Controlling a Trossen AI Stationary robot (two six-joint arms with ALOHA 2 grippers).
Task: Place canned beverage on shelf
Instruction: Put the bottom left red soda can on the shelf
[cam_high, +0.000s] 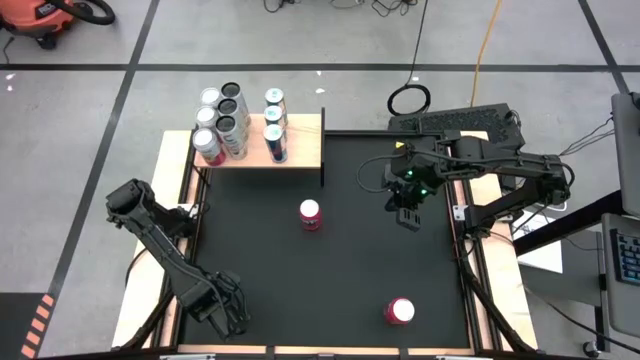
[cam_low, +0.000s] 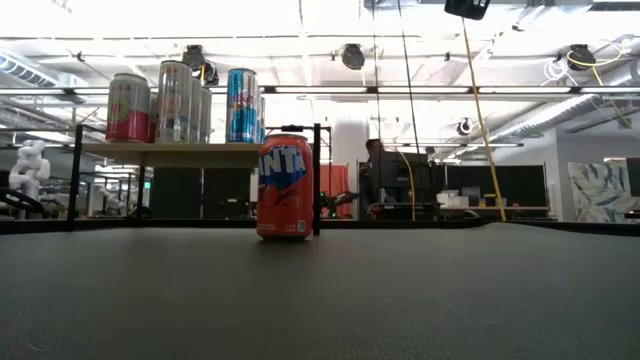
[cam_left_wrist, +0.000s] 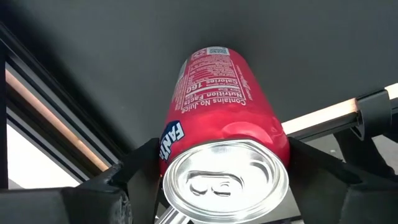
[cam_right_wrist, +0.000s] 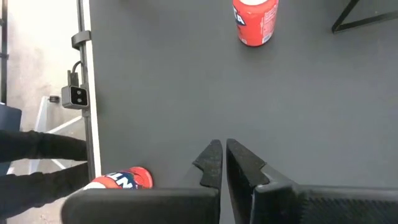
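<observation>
left gripper (cam_high: 226, 312): near-left corner of mat, grasping red can (cam_left_wrist: 217, 106)
red can: upright between its fingers (cam_left_wrist: 140, 171), touching both
right gripper (cam_right_wrist: 222, 152): clenched, empty, above mat's right side

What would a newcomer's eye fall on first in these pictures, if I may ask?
Probably the cluster of cans crowding the wooden shelf at the table's far left corner. Next, the red can filling the left wrist view, framed by the left gripper; another red can stands mid-mat.
</observation>
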